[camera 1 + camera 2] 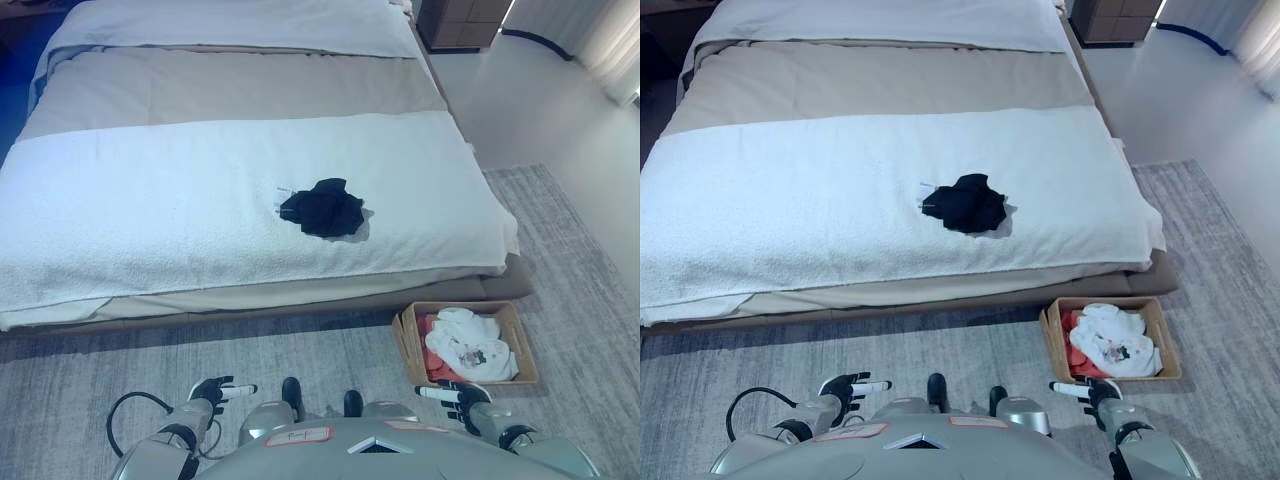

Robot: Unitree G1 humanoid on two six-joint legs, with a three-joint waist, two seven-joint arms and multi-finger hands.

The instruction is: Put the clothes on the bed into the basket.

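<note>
Down on the grey rug [300, 350], tucked just off the bed's near right corner: a brown basket [521, 340], rectangular, open-topped, sitting flat. Already loaded. White garment [470, 343] bunched up on top, filling most of the middle and right side, with some small dark and reddish marks on it. Under and to the left of that, a red-orange piece of cloth [431, 345] showing along the left wall and the near edge. Contents piled to about rim height.

Up on the bed [240, 90], one item left: a black garment [322, 208], crumpled into a loose heap on the white blanket [150, 210], a little right of centre and toward the near edge. Small pale tag or strip poking out at its left side. Well apart from the basket, nothing touching it.

Left hand [215, 392] low at the bottom edge, over the rug, holding nothing, fingers loosely extended with white tips pointing inward. Right hand [460, 398] low as well, just in front of the basket's near wall, empty, fingers relaxed and extended, white tip pointing left. Both hands far from the black garment.

Beyond the bed at top right, a dark wooden cabinet [462, 22] on the pale floor.
</note>
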